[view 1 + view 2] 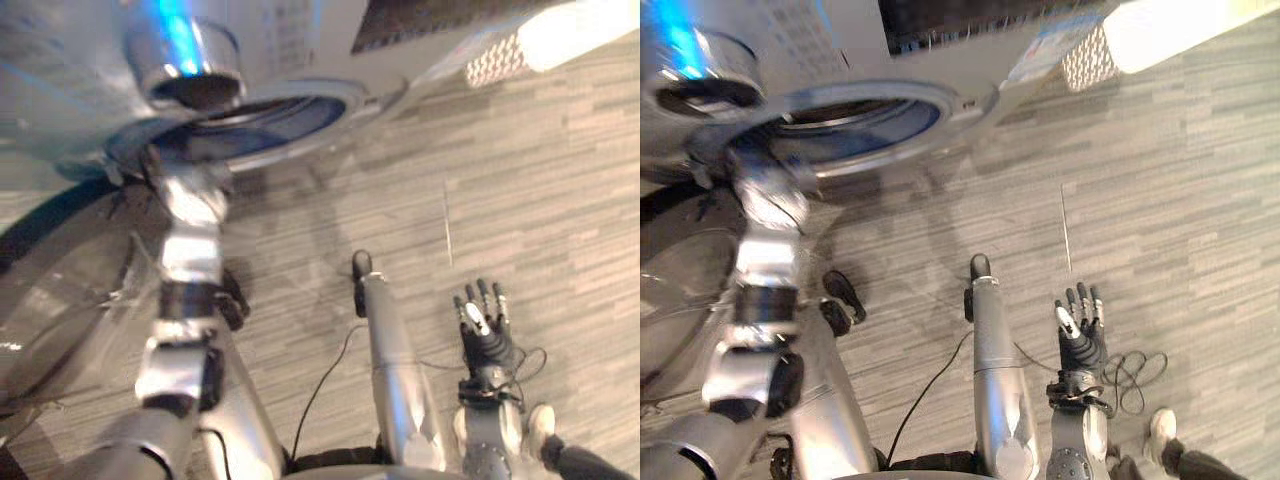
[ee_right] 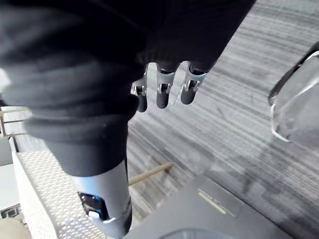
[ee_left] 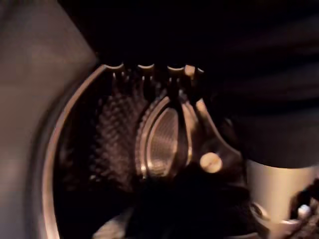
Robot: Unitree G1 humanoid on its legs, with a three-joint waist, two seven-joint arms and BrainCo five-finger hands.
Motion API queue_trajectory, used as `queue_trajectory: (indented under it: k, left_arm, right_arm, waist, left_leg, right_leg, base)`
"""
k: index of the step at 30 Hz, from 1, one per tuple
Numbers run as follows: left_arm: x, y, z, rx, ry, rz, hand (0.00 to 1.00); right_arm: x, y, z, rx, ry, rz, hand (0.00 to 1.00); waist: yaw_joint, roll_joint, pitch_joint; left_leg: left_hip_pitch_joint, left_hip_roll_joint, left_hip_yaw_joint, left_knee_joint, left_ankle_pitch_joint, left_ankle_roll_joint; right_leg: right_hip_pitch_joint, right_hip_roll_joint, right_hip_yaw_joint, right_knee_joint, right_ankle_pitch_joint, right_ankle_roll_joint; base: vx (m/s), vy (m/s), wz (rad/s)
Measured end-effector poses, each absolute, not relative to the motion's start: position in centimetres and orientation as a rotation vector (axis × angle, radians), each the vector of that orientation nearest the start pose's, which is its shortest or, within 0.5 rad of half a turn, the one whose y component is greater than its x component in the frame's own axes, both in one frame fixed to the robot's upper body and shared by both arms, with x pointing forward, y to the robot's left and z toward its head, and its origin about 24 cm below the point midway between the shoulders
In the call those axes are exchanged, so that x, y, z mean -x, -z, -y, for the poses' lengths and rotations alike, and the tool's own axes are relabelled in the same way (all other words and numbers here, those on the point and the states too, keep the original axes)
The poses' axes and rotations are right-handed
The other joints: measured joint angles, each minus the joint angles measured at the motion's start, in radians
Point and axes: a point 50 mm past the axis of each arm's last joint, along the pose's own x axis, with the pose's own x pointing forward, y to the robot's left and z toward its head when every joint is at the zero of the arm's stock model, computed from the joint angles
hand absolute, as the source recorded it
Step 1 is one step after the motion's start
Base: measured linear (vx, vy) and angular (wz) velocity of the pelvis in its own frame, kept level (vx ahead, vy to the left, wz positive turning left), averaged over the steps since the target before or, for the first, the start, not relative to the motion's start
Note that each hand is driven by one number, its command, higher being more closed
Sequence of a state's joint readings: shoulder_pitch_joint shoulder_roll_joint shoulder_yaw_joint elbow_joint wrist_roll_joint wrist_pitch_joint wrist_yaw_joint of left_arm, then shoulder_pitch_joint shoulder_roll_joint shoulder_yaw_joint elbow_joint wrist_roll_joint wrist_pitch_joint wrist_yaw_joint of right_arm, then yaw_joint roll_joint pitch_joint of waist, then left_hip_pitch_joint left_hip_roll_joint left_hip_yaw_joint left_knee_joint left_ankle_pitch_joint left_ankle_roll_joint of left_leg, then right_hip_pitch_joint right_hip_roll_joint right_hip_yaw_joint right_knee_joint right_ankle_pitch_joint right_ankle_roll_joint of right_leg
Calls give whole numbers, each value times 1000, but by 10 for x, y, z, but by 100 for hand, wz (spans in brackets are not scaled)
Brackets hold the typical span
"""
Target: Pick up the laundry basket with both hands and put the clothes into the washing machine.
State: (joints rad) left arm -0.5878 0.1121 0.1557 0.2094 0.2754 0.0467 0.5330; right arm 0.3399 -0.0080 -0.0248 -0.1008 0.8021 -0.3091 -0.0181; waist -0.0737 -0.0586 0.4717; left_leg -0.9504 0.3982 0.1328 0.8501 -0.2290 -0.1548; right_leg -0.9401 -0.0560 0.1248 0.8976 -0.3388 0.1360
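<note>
Clear round door [image 1: 60, 290] stands swung open, outboard of the left forearm. The left arm is stretched up and forward, with its wrist at the chrome-ringed mouth of the grey front-loading washing machine [image 1: 840, 60]. The left hand [image 3: 145, 67] is inside the mouth, facing the perforated metal drum [image 3: 114, 129] and its ribbed metal paddle [image 3: 162, 142]. Its fingers show as short silver stubs in deep shadow, straight and holding nothing. A dark mass [image 3: 189, 204] lies low in the drum, just past that hand; whether it is cloth is unreadable. The right arm is lowered and points down at the grey striped plank floor [image 1: 570, 200]. The right hand [image 1: 485, 330] is released, with its fingers [image 2: 164, 94] straight, side by side and touching nothing. The white perforated plastic laundry basket [image 1: 495, 62] has a mesh wall with small round holes and is brightly lit along its length. It stands on a wooden-legged support beside the machine, ahead of the right hand and well apart from it. It is farther again from the left hand, on that hand's right. Its contents are not readable. A person's white shoe [image 1: 540, 428] rests on the floor near the right forearm, on its outer side.
</note>
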Motion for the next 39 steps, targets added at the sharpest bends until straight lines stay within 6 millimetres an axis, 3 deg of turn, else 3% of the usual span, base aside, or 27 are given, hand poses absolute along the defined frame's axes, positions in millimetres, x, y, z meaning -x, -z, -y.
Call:
queue_trajectory:
  k: [1,2,4,7,12,18,22,25,30,32,33,34,35,37,38,39]
  left_arm:
    - [-328,-137,-179,-221,-577,312,0]
    - [-324,-122,-173,-220,-557,267,0]
    - [-301,-73,-153,-211,-487,111,0]
    - [-275,-27,-140,-232,-363,-27,0]
    - [-242,23,-131,-180,-226,-230,0]
    - [-204,63,-135,-128,-188,-425,0]
    - [-191,72,-139,-98,-214,-476,0]
    - [-180,75,-149,-76,-261,-495,0]
    - [-173,47,-184,-3,-424,-368,0]
    - [-176,23,-217,-13,-581,-252,0]
    - [-177,15,-226,-10,-630,-214,0]
    - [-174,2,-238,-10,-705,-156,0]
    - [-172,-8,-247,-25,-749,-110,0]
    - [-168,-20,-255,-63,-790,-56,0]
    - [-170,-25,-258,-87,-797,-34,0]
    - [-174,-28,-259,-96,-802,-21,0]
  right_arm:
    - [-175,-13,201,-724,358,108,0]
    - [-175,-12,202,-716,364,102,0]
    - [-177,-2,202,-698,381,53,0]
    - [-175,10,203,-686,413,-5,0]
    - [-163,42,202,-656,468,-171,0]
    - [-124,99,195,-665,611,-475,0]
    - [-106,117,196,-648,671,-588,0]
    - [-106,124,196,-619,657,-640,0]
    - [-125,121,202,-530,596,-626,0]
    - [-151,111,202,-519,550,-569,0]
    - [-156,110,200,-518,538,-562,0]
    - [-167,107,197,-514,517,-544,0]
    - [-171,103,196,-514,507,-526,0]
    - [-169,102,195,-509,492,-521,0]
    - [-167,105,189,-519,484,-541,0]
    - [-164,108,187,-524,487,-560,0]
  waist:
    - [20,28,-25]
    - [29,38,-31]
    - [38,75,-60]
    - [57,76,-133]
    - [66,56,-223]
    - [72,31,-348]
    - [89,32,-375]
    - [89,38,-382]
    - [106,54,-388]
    - [114,62,-391]
    - [120,60,-386]
    - [137,59,-379]
    - [154,76,-380]
    - [154,99,-391]
    - [137,70,-418]
    - [115,19,-432]
  left_leg:
    - [34,-7,-5,-38,16,-8]
    - [57,-17,-7,-58,25,-9]
    - [154,-43,-21,-155,65,-24]
    - [279,-74,-17,-260,96,-26]
    - [471,-124,6,-397,134,-11]
    - [655,-174,-20,-614,222,-10]
    - [738,-176,-55,-688,267,-24]
    - [746,-177,-88,-682,277,-15]
    - [740,-208,-162,-684,323,13]
    - [700,-232,-186,-698,437,56]
    - [682,-226,-179,-627,397,68]
    - [600,-215,-152,-305,244,111]
    - [572,-197,-132,-48,184,157]
    - [574,-192,-68,58,193,181]
    - [574,-222,-46,-13,194,182]
    - [587,-254,-55,-94,190,183]
  right_leg:
    - [32,-6,-19,-14,-4,-8]
    - [51,-13,-26,-19,-7,-12]
    - [152,-42,-75,-48,-9,-17]
    - [271,-69,-108,-107,-10,-18]
    - [476,-116,-135,-237,-10,-16]
    - [671,-153,-224,-356,-2,-8]
    - [776,-150,-284,-401,-1,-11]
    - [834,-146,-334,-425,-2,-13]
    - [919,-157,-448,-452,-15,-25]
    - [914,-158,-459,-468,-5,-64]
    - [911,-174,-473,-467,8,-66]
    - [910,-178,-472,-447,16,-54]
    - [930,-174,-468,-438,16,-54]
    - [929,-171,-454,-413,4,-38]
    - [908,-201,-456,-420,-7,-40]
    - [893,-227,-455,-442,2,-54]
  base:
    - [187,-55,39]
    - [197,-51,53]
    - [171,-59,69]
    - [105,-33,41]
    - [49,50,28]
    - [28,-11,37]
    - [47,-60,35]
    - [7,-45,50]
    - [-59,-18,67]
    - [-136,-32,54]
    - [-176,56,29]
    - [-161,105,-5]
    - [-156,104,-12]
    - [-100,77,8]
    - [-65,77,51]
    - [-56,118,89]
